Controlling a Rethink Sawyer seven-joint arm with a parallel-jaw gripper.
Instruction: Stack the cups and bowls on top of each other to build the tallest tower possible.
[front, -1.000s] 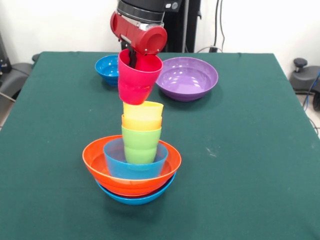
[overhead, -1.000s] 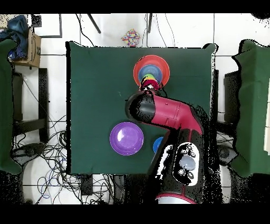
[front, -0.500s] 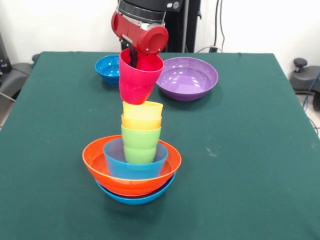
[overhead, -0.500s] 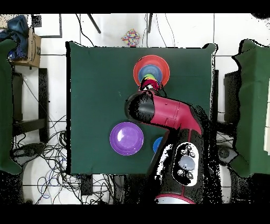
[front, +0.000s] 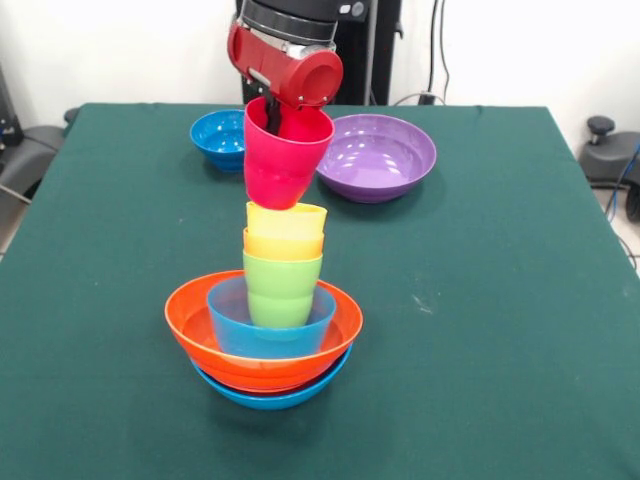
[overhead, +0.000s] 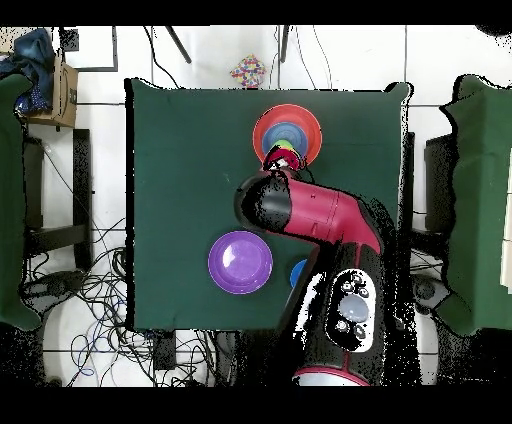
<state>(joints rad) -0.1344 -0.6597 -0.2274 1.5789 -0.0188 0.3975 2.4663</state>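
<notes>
Gripper (front: 272, 118) pinching the rim of the magenta-pink cup (front: 285, 155), one finger inside, cup tilted and held in the air just above the tower (front: 270, 320). Tower sits near the front edge of the green table (front: 480, 300): lt-blue and orange bowls at base, small blue bowl inside, then green, orange, yellow cups. Purple bowl (front: 376, 155) and dark-blue bowl (front: 217, 137) at the far side, apart from the stack.
</notes>
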